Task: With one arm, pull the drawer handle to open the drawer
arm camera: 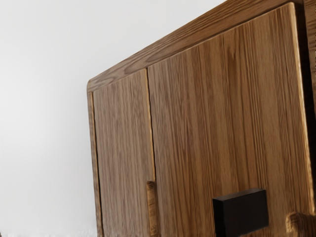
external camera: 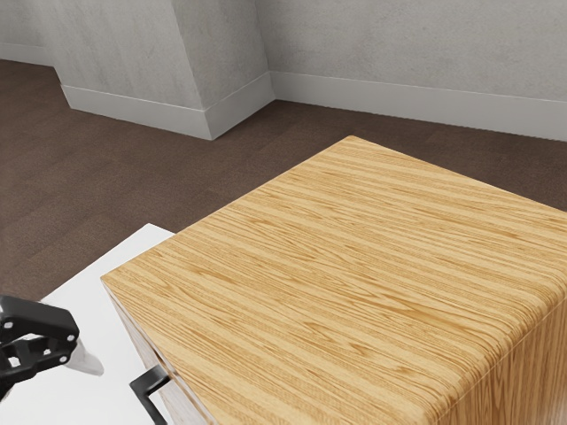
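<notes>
Where the wooden cabinet [external camera: 354, 283] fronts the white surface [external camera: 97, 292], the black drawer handle [external camera: 149, 391] juts out. Our claw [external camera: 69, 345] hangs released near it, not touching. The wrist view adds the drawer front [arm camera: 222, 123] with its grain.

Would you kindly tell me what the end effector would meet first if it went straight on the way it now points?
Most likely the cabinet's wooden front, close to the black drawer handle, which the end effector faces across a gap. Depth is unclear, so handle or panel first is uncertain.
</notes>
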